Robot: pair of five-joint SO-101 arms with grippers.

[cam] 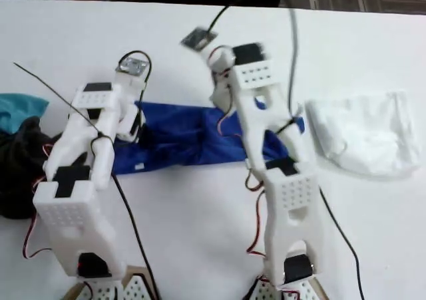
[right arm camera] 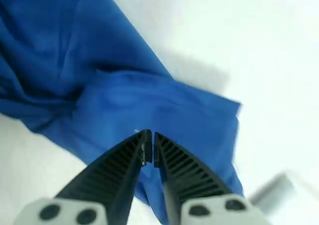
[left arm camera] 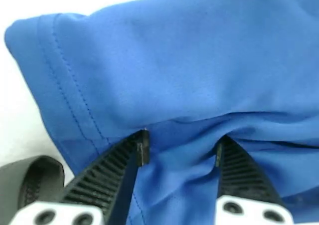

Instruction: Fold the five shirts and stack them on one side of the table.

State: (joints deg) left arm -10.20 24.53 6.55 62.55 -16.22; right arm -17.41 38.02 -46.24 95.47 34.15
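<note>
Overhead, the blue shirt (cam: 180, 137) lies bunched in a strip mid-table under both arms, with a white shirt (cam: 366, 137) near its right end. Left wrist: left gripper (left arm camera: 182, 152) wide, tips on the fabric. Right wrist: right gripper (right arm camera: 148, 147) nearly closed over the shirt.

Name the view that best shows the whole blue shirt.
The high view: nearly the whole length of the blue shirt shows. The left wrist view gives a hemmed edge close up; the right wrist view, one end.
</note>
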